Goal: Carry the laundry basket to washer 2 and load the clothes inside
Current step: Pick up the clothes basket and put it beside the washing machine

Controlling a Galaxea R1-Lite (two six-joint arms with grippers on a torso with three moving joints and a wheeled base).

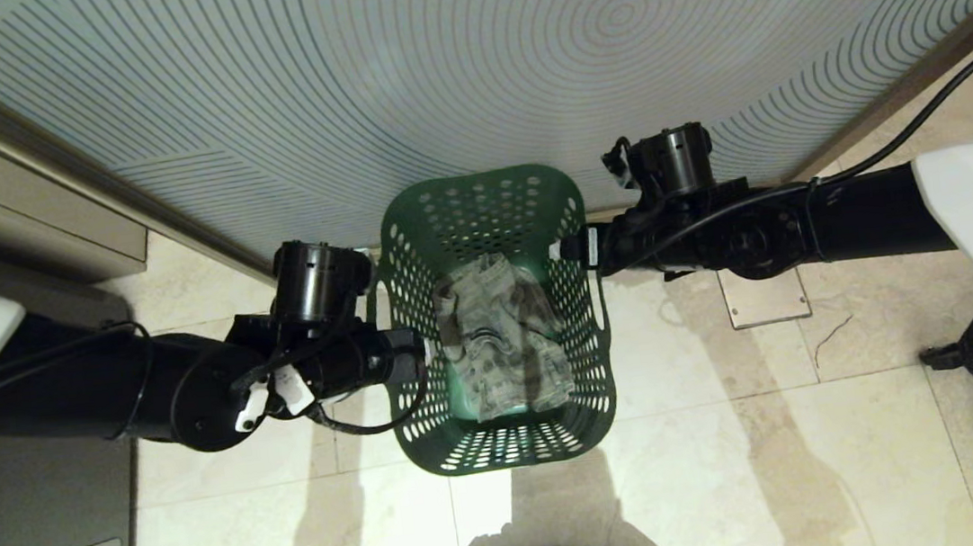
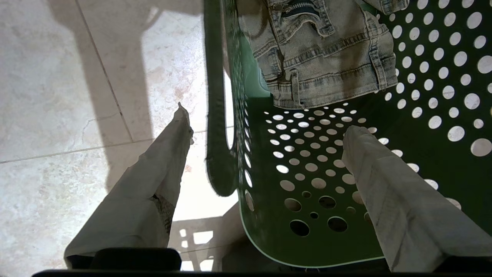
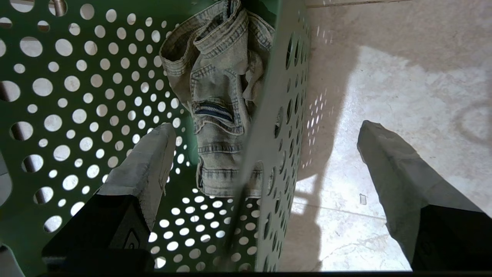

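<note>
- On the tiled floor (image 1: 702, 431), between the two arms, stands the green basket (image 1: 586, 317), its walls full of round holes.
- Inside it lies a pale denim garment (image 1: 502, 335), crumpled on the bottom; a dark zip and seams show on it in both wrist views.
- At the basket's left rim sits the left end effector (image 2: 265, 146), fingers spread, not pinching anything.
- One left finger (image 2: 161, 169) hangs outside the wall over the floor, and the other is inside the basket; the rim with its handle slot runs between them.
- Whether either finger touches the wall, I cannot tell.
- At the opposite rim sits the right end effector (image 3: 265, 161), also spread wide and holding nothing.
- One right finger (image 3: 150, 161) is inside the basket near the denim; the other is outside above the tiles, with the perforated wall between them.
- From the head view, both black arms reach in from the sides, each wrist just beside the basket's upper edge.
- Beyond the basket stands a pale panel (image 1: 464, 58) with curved line patterns, bordered by a brown strip.
- A small metal plate (image 1: 765, 296) is set in the floor under the right arm.
- Shadows of the arms and basket fall on the tiles nearer the robot.
</note>
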